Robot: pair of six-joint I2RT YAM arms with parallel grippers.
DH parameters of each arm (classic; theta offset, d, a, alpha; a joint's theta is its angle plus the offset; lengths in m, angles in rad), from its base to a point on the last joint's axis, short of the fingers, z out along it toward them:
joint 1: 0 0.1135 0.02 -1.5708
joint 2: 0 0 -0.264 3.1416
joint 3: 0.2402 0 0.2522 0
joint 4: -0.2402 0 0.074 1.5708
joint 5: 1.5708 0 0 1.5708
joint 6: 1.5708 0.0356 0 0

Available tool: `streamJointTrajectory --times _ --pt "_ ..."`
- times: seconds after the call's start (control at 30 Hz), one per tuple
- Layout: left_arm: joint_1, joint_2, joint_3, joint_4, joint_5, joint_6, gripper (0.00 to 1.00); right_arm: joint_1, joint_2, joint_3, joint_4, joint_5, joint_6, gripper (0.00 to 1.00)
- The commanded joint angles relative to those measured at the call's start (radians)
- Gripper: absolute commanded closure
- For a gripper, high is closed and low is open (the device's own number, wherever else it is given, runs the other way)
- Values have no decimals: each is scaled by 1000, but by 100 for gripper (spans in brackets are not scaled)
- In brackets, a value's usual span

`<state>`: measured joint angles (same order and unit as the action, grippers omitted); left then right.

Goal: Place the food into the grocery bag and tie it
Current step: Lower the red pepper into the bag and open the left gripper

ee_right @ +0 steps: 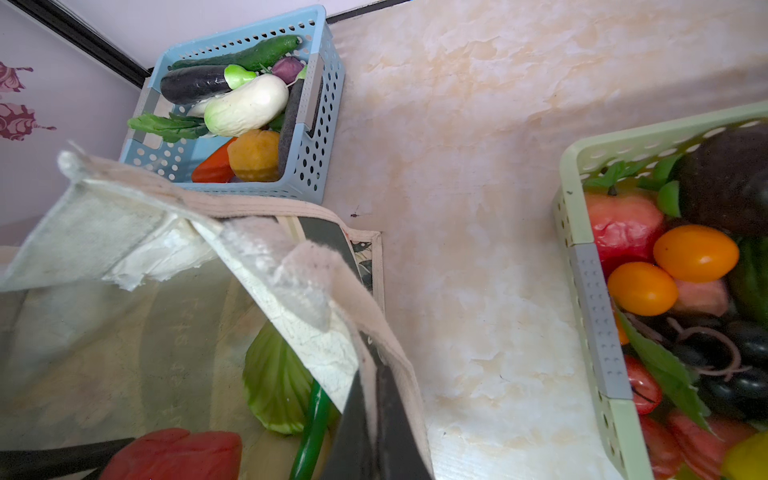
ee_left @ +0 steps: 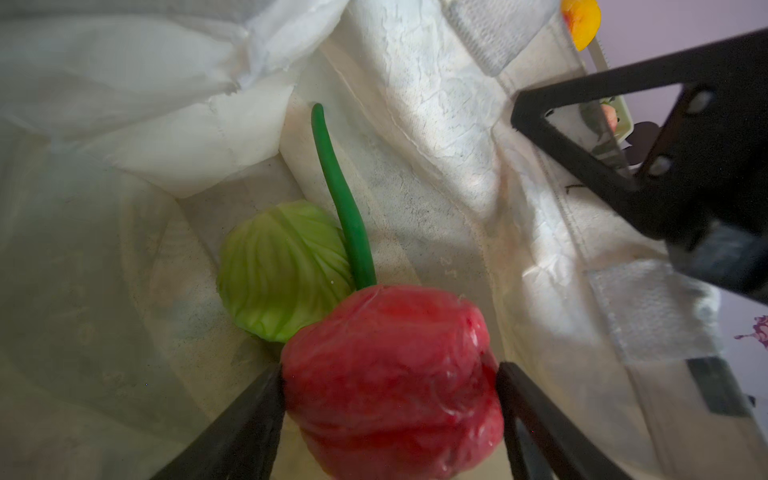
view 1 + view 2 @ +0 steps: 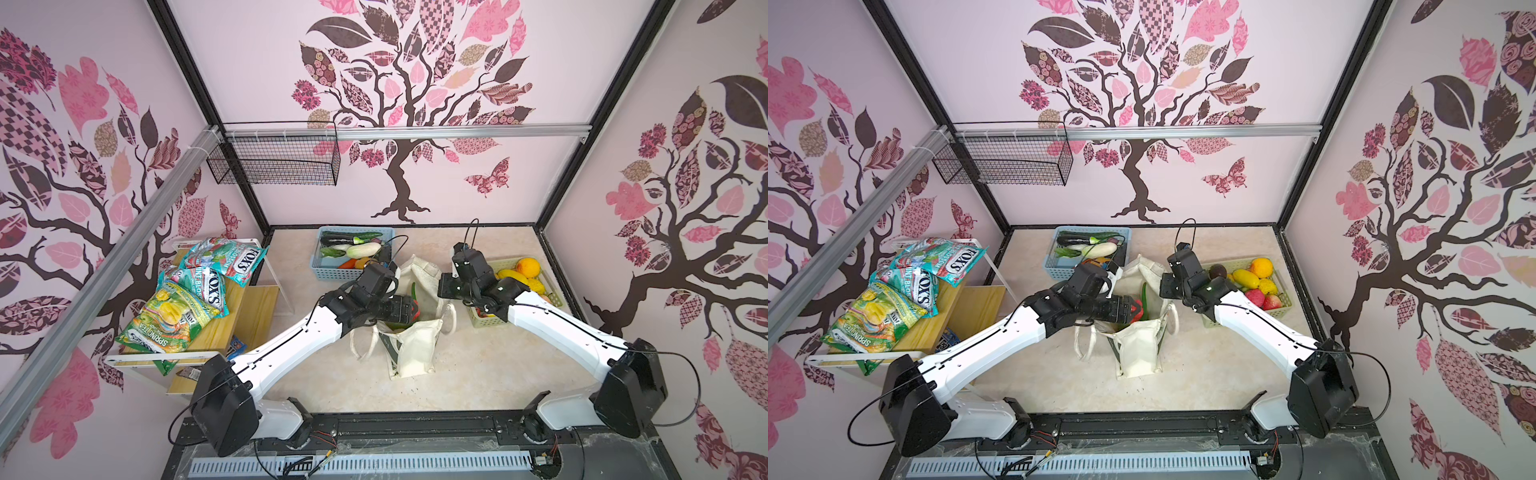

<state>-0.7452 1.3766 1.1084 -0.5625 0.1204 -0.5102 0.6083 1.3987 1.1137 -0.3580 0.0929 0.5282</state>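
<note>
In both top views we've got a marbled beige table (image 3: 498,365) boxed in by pink tree-print walls (image 3: 270,62), bag (image 3: 415,353) mid-table. Left wrist: left gripper (image 2: 390,372) clamps a red pepper (image 2: 395,340) above the cabbage (image 2: 278,270) in the bag. Right wrist: right gripper (image 1: 372,415) pinches the bag's rim.

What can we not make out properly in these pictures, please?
- Underside of the red pepper: cut off by the left wrist view's lower edge.
- Floor of the bag: hidden by the left arm in both top views.
- Fingertips of the right gripper: wrapped in bag cloth, right wrist view.
- Contents of the green basket: partly behind the right arm in a top view.
</note>
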Motion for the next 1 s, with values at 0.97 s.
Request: streamJointTrajectory --times 0.97 --pt "-48 206 27 -40 -75 57 9 5 -54 12 -7 -12 -2 98"
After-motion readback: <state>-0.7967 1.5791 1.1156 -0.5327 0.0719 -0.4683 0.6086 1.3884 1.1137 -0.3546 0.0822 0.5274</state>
